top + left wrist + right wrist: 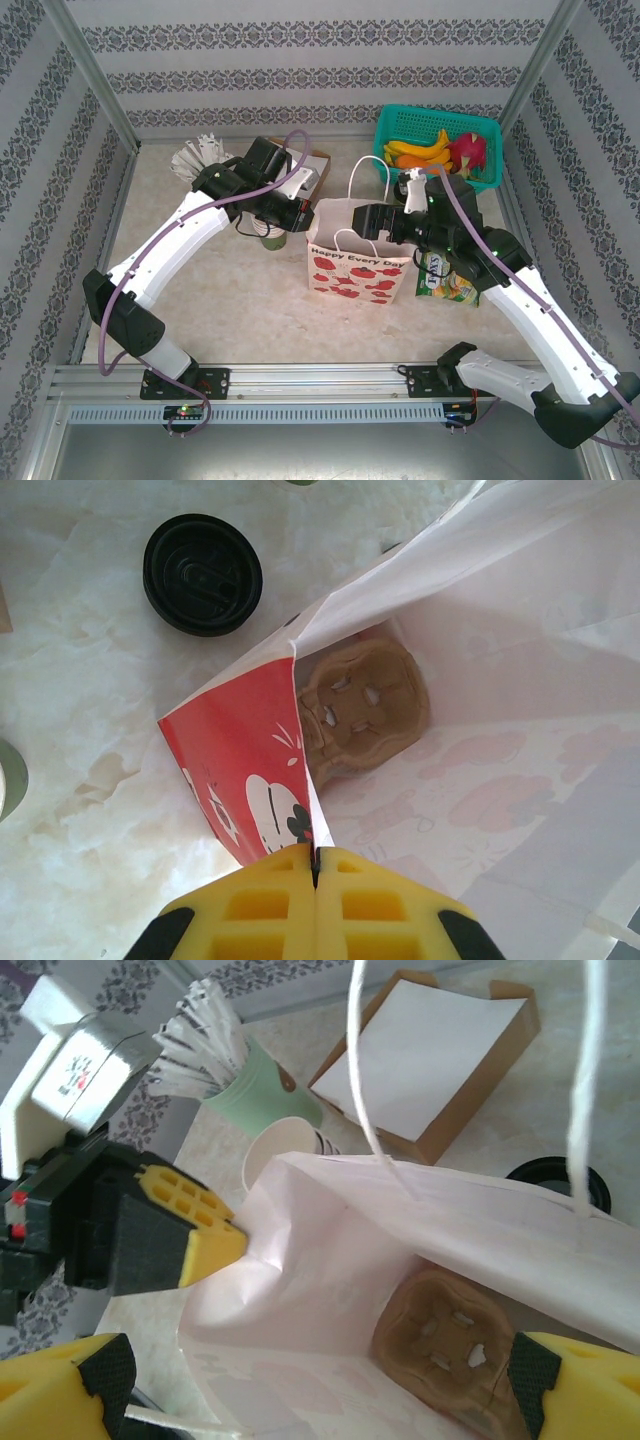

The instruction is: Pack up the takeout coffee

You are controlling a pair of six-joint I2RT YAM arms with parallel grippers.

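Top external: fixed, high above the near edge, looking down across the pale marbled table. Left wrist: close, looking down on the rim of the white paper bag with red printed sides. Right wrist: close, slanting into it from the opposite side. Both share the brown cardboard cup carrier inside.

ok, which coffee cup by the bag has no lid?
The cream-mouthed cup just behind the bag, beside the pale green stick cup. The other cup is black-lidded.

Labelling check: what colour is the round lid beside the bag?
Black. The lid shows best in the left wrist view.
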